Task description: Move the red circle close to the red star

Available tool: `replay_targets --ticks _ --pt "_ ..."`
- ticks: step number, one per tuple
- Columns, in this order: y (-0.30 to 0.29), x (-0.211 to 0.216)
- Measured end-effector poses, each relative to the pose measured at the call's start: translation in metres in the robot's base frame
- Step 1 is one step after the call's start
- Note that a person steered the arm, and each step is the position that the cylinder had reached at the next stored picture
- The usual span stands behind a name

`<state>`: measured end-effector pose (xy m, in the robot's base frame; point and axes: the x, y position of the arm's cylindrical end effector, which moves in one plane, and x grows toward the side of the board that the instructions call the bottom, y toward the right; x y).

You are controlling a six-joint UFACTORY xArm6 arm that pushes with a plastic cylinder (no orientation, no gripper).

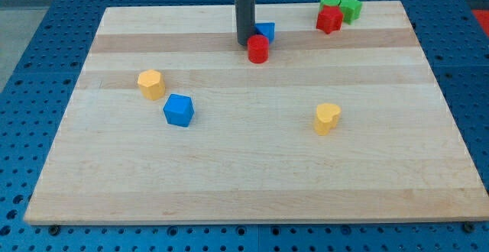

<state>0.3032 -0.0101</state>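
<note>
Pale wooden board (pixel 252 183), planks of light maple-like grain running left to right, edges slightly rounded. It sits on a blue perforated table (pixel 30 61) with a regular grid of holes.

Near half of the board: bare wood toward the view's bottom. Above it, a yellow heart-shaped block (pixel 327 118) right of centre, matte, chunky. Left of centre, a blue cube (pixel 179 110), turned so a corner faces the view's bottom. Just up and left of it, near but apart, a yellow hexagonal block (pixel 151 84).

Far half: the red circle (pixel 258 50), a short matte cylinder, lies a little left of the board's middle line, near the view's top. Behind it, a second blue block (pixel 265 31), partly hidden; shape unclear. Whether the two touch I cannot tell.

The rod is a straight dark grey cylinder, smooth, dropping from the view's top. My tip (pixel 245 43) meets the board just left of the red circle, at its upper-left side, touching or all but touching. No jaws on this arm, so nothing clenched or released; the rod only bears against things.

Far right corner: the red star (pixel 329 19), well apart from the red circle toward the view's right. Two green blocks (pixel 342 6) crowd directly behind it; exact shapes hard to tell.
</note>
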Motion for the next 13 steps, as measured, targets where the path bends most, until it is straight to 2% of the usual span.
replay_targets --ticks 1,3,4,5,7,10,12,13 --pt "0.011 0.023" --pt "-0.022 0.04" --pt "-0.015 0.069" --pt "0.015 0.071" --pt "0.051 0.053" --pt "0.063 0.009" --pt "0.115 -0.013" --pt "0.118 -0.013"
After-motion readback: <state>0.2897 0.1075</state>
